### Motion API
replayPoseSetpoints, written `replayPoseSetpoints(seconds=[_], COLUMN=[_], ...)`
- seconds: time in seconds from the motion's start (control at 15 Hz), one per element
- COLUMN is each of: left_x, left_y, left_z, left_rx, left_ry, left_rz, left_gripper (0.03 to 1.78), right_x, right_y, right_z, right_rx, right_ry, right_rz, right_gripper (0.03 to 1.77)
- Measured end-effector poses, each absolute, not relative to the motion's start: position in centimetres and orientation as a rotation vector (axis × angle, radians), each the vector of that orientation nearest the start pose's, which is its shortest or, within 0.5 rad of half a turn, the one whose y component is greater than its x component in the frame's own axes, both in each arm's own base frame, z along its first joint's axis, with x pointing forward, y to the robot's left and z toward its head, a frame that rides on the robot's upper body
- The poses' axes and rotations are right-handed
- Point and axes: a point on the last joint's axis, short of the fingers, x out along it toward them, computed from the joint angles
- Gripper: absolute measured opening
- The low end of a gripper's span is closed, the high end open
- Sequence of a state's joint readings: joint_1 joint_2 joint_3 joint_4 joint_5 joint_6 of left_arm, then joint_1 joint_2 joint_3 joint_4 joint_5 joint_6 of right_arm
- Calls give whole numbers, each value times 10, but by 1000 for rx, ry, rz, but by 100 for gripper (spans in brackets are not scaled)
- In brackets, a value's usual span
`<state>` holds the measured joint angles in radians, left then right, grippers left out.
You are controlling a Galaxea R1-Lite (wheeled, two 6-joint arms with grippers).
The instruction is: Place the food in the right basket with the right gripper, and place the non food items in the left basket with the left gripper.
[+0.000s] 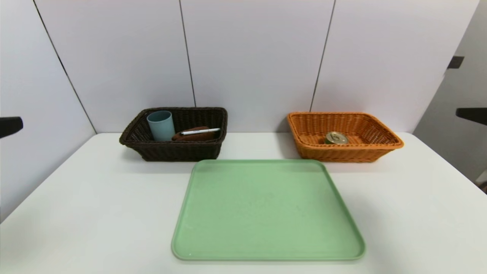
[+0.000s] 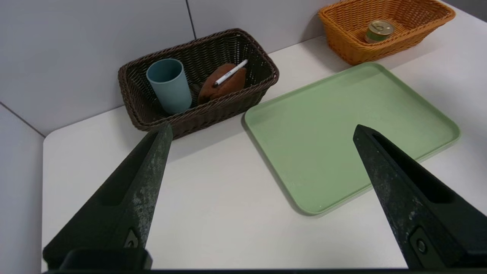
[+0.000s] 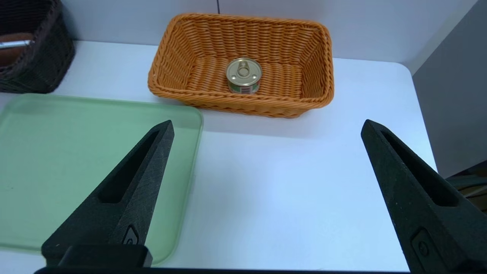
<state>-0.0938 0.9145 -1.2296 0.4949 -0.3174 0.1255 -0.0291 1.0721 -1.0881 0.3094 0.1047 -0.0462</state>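
The small tin can with a gold pull-ring lid, the food, stands inside the orange right basket. The dark brown left basket holds the blue-grey cup, the brown cloth and the white pen lying on the cloth. My left gripper hangs open above the table, short of the dark basket, holding nothing. My right gripper is open and empty above the table, short of the orange basket. Only the tips of both grippers show in the head view.
A flat green tray with nothing on it lies in the middle of the white table, in front of both baskets. A pale wall stands right behind the baskets.
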Motion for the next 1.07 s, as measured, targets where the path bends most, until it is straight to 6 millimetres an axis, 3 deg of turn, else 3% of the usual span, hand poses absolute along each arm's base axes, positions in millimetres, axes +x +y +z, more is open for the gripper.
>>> replayPoseSetpoints(seconds=[0.47,1.07], left_x=[17,-30], left_y=[-6,-4], left_z=[309,250], left_rx=[112,110], left_ry=[150,140], left_rz=[-314,-236], left_gripper=[169,169], right_x=[37,-43], right_y=[1,4], right_z=[306,279], right_rx=[-19,-17], right_ry=[208,193], right_rz=[67,67], right_gripper=[169,169])
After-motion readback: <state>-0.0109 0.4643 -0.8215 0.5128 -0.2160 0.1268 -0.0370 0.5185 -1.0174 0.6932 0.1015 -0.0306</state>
